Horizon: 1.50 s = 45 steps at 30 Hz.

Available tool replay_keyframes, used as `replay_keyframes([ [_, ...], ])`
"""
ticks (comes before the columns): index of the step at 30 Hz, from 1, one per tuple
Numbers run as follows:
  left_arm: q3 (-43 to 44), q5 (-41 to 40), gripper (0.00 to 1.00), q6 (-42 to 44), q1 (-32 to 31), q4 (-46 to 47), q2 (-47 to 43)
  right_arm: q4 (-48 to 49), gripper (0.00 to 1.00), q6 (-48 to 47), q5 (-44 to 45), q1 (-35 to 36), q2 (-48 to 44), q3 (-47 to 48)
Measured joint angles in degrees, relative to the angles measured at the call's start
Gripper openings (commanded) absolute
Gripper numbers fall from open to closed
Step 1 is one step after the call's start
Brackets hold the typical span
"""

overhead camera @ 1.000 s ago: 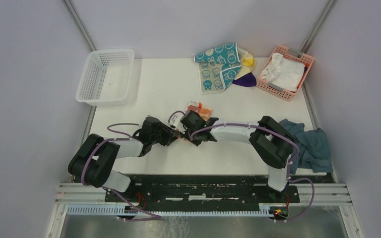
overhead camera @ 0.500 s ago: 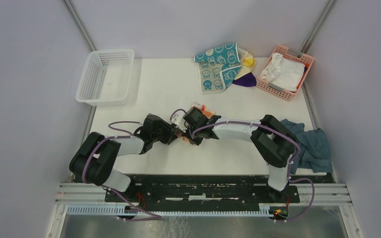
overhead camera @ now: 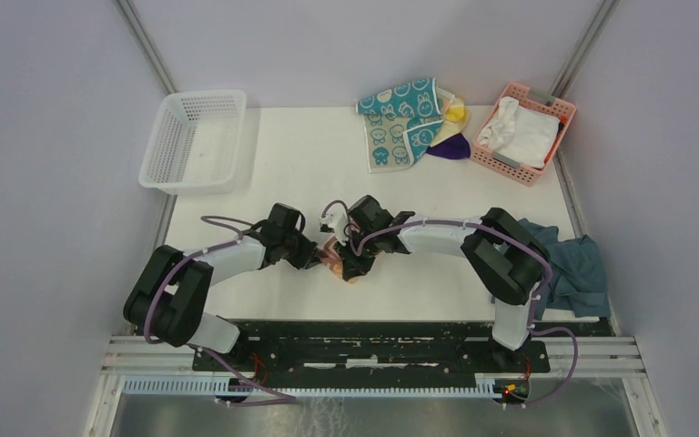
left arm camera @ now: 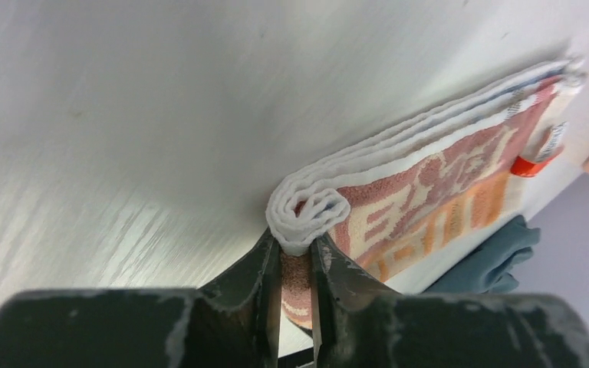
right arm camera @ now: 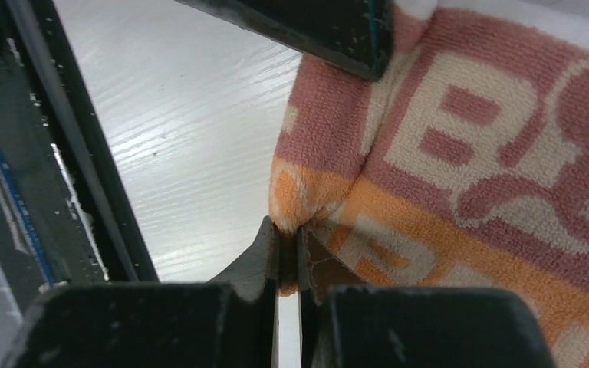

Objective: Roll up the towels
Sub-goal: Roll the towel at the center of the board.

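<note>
Where towel (left arm camera: 429, 192) lies, white tbl (overhead camera: 309, 155), grey walls (overhead camera: 373, 36)

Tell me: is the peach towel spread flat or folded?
Folded. The peach towel shows several stacked layers, and its near end curls over.

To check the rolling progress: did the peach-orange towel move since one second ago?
Yes. The peach-orange towel has come toward the near edge of the table, farther from the teal towel at the back.

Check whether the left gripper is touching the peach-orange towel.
Touching: the left wrist view shows the left gripper pinching the peach-orange towel at its folded edge, fabric squeezed between both jaws.
</note>
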Motion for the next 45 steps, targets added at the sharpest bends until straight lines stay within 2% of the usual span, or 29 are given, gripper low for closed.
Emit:
replay_keyframes([
  [9,2.0,-2.2,0.47,2.0,0.0,-14.8,-6.1,3.4,0.01,6.8,-15.9,-7.1,0.9,-4.2],
  [17,1.7,-5.2,0.63,2.7,0.8,-14.9,-11.6,6.2,0.01,15.5,-26.6,-13.2,3.9,-7.3],
  [23,0.1,-4.6,0.65,5.5,0.8,-11.7,-16.1,8.4,0.01,22.1,-32.5,-17.0,7.4,-8.2],
  [29,-6.3,-1.0,0.66,7.2,0.7,-4.3,-19.4,7.1,0.0,26.3,-35.7,-18.6,10.7,-6.4],
  [38,-12.0,3.4,0.67,7.0,-1.7,7.8,-17.8,1.8,0.01,27.3,-35.1,-18.9,12.9,-1.9],
  [45,-12.9,3.2,0.62,4.1,-3.3,15.3,-13.8,-0.2,0.01,27.4,-34.5,-19.0,13.7,-0.2],
])
